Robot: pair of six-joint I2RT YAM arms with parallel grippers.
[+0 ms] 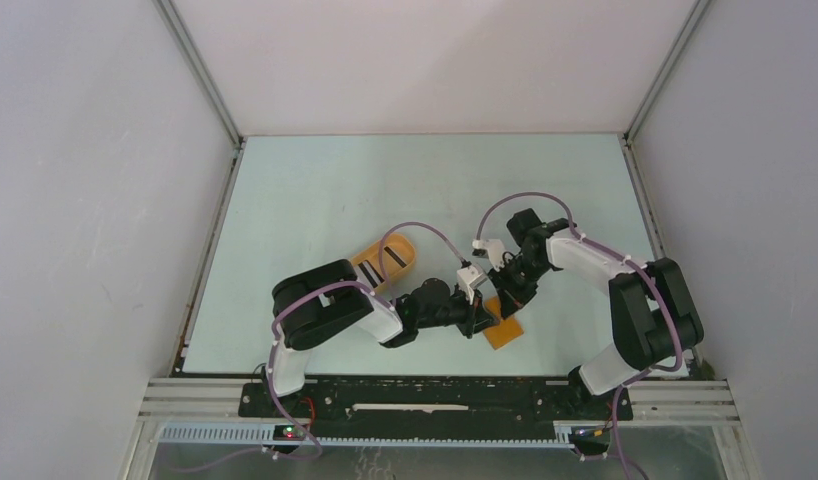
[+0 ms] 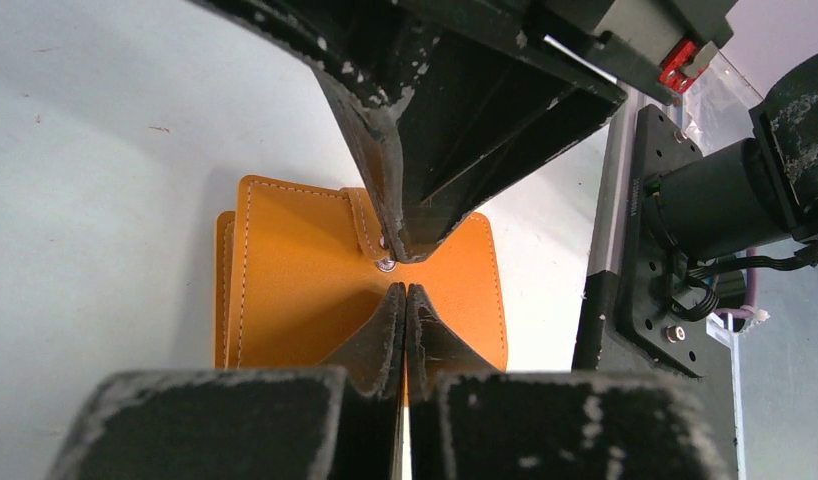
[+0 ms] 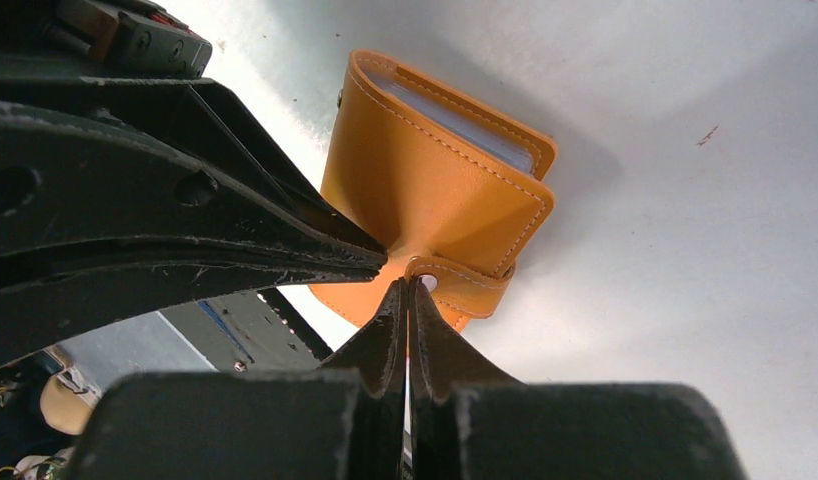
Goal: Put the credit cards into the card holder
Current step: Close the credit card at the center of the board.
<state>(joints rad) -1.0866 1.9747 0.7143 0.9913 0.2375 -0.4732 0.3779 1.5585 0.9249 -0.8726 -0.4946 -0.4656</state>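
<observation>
While I hold both clenched, my left claw [image 2: 405,293] and right claw [image 3: 409,288] rest their tips just beside each other on the folded orange-tan leather card holder [image 2: 285,270], at its snap strap [image 3: 475,290].

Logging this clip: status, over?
Left claw shut, right claw shut, tips meeting at snap strap. Card holder folded on table. Nothing blocking.
</observation>
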